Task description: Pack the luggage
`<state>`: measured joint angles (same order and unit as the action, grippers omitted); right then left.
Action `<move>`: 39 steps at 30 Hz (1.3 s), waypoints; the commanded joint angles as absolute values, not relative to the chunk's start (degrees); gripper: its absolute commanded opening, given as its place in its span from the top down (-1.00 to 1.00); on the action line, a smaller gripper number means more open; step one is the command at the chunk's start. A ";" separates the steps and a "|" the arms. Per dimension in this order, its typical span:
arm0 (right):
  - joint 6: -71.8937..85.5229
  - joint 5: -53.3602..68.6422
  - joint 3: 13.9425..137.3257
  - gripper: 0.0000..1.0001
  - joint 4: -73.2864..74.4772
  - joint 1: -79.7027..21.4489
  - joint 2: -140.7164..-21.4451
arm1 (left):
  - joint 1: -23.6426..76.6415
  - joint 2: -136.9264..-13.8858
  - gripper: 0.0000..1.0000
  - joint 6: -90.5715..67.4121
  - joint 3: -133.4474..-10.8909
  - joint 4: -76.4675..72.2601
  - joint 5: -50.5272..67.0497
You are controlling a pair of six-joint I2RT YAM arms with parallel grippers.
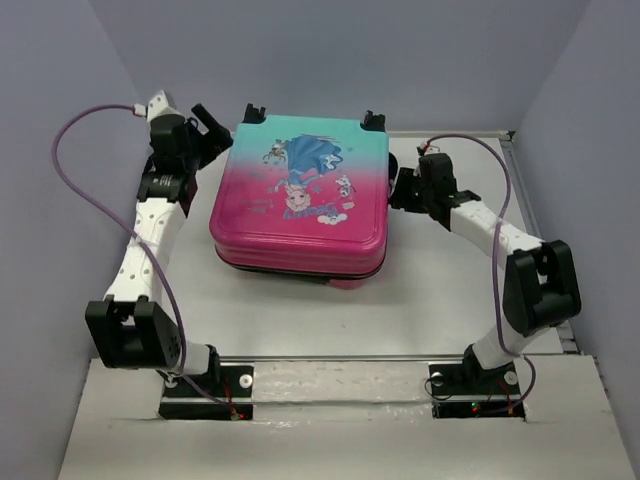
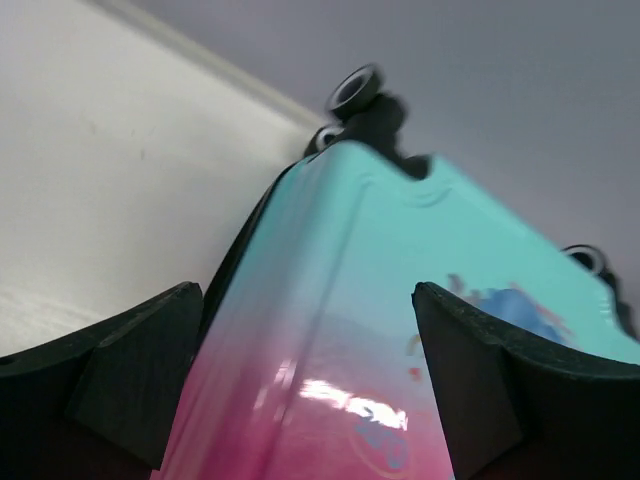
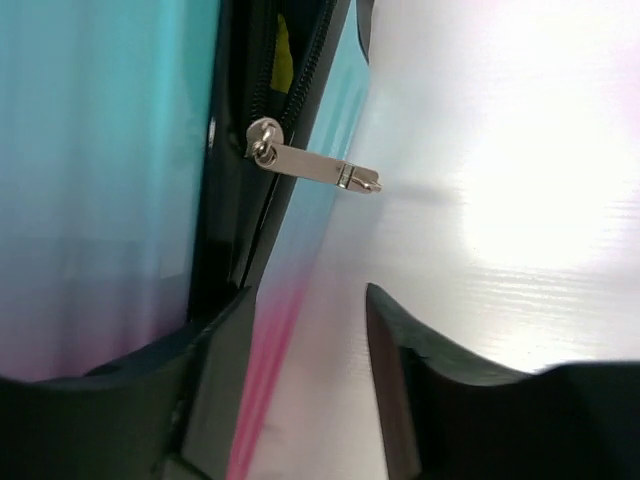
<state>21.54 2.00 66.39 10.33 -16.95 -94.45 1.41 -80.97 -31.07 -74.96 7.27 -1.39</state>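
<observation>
The luggage (image 1: 300,200) lies flat and closed on the table, princess print up, teal end and black wheels (image 1: 254,113) at the far side. My left gripper (image 1: 214,130) is open at its far-left corner; in the left wrist view the shell's edge (image 2: 330,330) runs between my spread fingers (image 2: 150,370). My right gripper (image 1: 398,186) is open beside the luggage's right side. In the right wrist view a silver zipper pull (image 3: 315,168) sticks out from the black zipper seam just ahead of my right gripper (image 3: 308,292). Something yellow (image 3: 283,50) shows inside the seam.
The white table (image 1: 300,320) is boxed in by grey walls at the back and both sides. A raised rail (image 1: 330,358) runs along the near edge by the arm bases. Purple cables loop off both arms.
</observation>
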 commanded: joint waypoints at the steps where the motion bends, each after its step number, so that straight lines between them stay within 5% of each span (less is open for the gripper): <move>1: 22.76 7.21 62.59 -0.17 4.57 -19.34 -83.95 | 2.54 -70.86 -0.98 -24.88 -84.29 11.86 -2.29; 6: 22.32 5.27 52.67 -0.06 4.83 -19.34 -74.55 | 15.73 -59.33 -0.98 -23.91 -70.08 11.78 -2.02; 11: 23.72 7.55 40.73 0.85 4.05 -19.34 -63.83 | 38.73 -46.60 -0.68 -31.52 -50.65 10.73 -4.22; 12: 23.99 9.56 39.04 0.86 3.78 -19.34 -59.89 | 44.50 -43.97 -0.53 -32.77 -47.06 9.77 -3.78; 16: 23.64 14.67 32.36 0.86 3.34 -19.34 -53.35 | 55.00 -41.13 -0.23 -38.05 -42.55 8.88 -4.04; 21: 24.87 23.88 25.15 0.65 -6.81 -19.34 -52.73 | 65.12 -46.38 -0.22 -41.92 -36.13 3.70 -5.53; 25: 24.70 28.29 21.81 0.20 -19.64 -19.34 -57.65 | 64.87 -53.67 -0.29 -40.70 -35.15 0.53 -12.29; 28: 23.56 31.80 20.58 0.07 -26.24 -19.34 -60.64 | 61.02 -58.77 -0.30 -38.07 -36.47 -1.74 -12.75; 39: 15.38 34.90 18.72 -0.08 -40.96 -19.34 -71.98 | 56.78 -62.32 -0.30 -35.86 -39.64 -0.09 -28.47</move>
<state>19.11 32.47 19.66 -29.50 -19.20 -71.07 57.54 -64.31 -36.71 -36.88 2.52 -19.44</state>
